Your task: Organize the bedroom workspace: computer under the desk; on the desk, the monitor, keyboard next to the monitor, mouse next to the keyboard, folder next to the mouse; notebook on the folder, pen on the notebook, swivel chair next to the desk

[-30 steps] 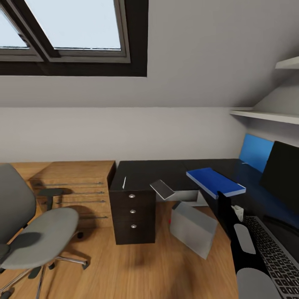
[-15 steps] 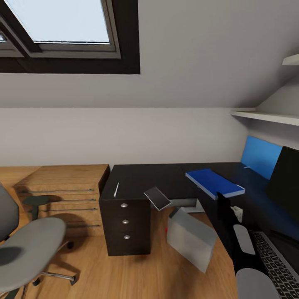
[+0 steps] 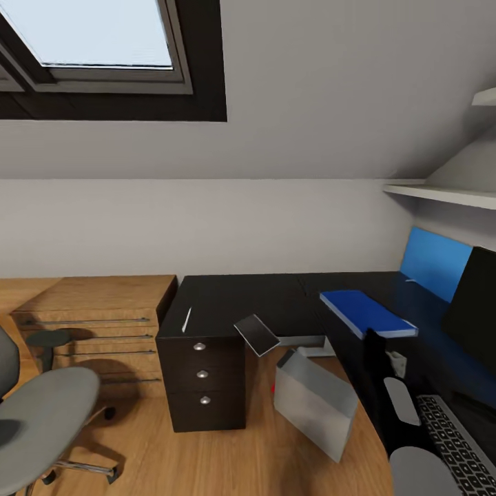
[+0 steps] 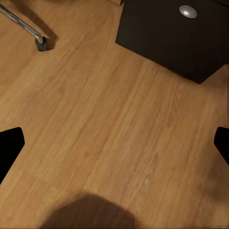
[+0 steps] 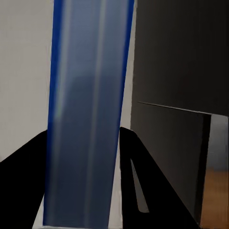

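Table [image 3: 275, 296]: black, L-shaped, running from the drawer unit at left round to the right.
Swivel chair [image 3: 41, 413]: near left on the floor, well apart from the table; seat bare; likely yet to be brought alongside.
Monitor [image 3: 475, 303]: on the table at far right; done.
Computer [image 3: 313, 403]: grey box, tilted, on the floor in the table's inner corner; under the top only in part, by the look of it.
Keyboard [image 3: 455, 441]: on the table, near right, below the monitor; done.
Folder [image 3: 367, 313]: blue, off the chair, above the table left of the monitor; not yet set down.
Dark slab [image 3: 256, 335]: tilted at the table's near edge; perhaps the notebook, unstacked.
Pen [image 3: 186, 319]: pale sliver on the left wing; placing left.
Mouse: cannot tell.
Right end effector [image 5: 83, 181]: clenched on the folder's [image 5: 88, 95] edge, a finger on each side.
Left end effector [image 4: 114, 143]: released, spread wide, low over the floor, well apart from the folder.
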Motion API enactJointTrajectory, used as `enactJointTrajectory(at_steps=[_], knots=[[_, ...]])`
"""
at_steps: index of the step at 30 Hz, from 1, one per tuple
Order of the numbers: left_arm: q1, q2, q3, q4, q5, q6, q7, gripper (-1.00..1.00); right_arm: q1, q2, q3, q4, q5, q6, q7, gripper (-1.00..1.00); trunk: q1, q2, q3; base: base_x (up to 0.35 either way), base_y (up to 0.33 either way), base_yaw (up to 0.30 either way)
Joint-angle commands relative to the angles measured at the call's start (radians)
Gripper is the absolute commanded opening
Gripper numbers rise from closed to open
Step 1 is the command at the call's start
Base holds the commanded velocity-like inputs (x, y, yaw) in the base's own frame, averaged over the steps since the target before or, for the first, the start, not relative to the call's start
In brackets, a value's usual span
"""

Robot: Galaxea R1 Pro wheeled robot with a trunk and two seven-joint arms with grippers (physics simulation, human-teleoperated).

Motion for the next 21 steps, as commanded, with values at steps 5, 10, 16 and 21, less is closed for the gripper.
enactJointTrajectory(at_steps=[5,10,16,21], knots=[[-0.001,0.001,-0.041,0.0,0.008,-0.005,0.009,1.0,-0.001,0.001,-0.001,0.036,-0.01,-0.059,0.005,-1.0,0.0,-0.001,-0.001,0.001,-0.001,0.0],[-0.001,0.001,-0.044,-0.001,0.007,-0.006,0.007,1.0,-0.001,0.001,-0.001,0.038,-0.011,-0.06,0.005,-1.0,0.0,-0.001,-0.001,0.0,0.0,0.0],[-0.001,0.003,-0.045,-0.007,0.004,-0.007,0.005,1.0,-0.001,0.002,-0.002,0.037,-0.011,-0.06,0.004,-1.0,0.0,-0.001,-0.001,0.0,0.0,0.0],[-0.001,0.003,-0.046,-0.014,0.005,-0.005,0.007,1.0,-0.001,0.003,-0.003,0.036,-0.013,-0.058,0.005,-1.0,0.0,-0.001,-0.001,0.0,0.0,0.0]])
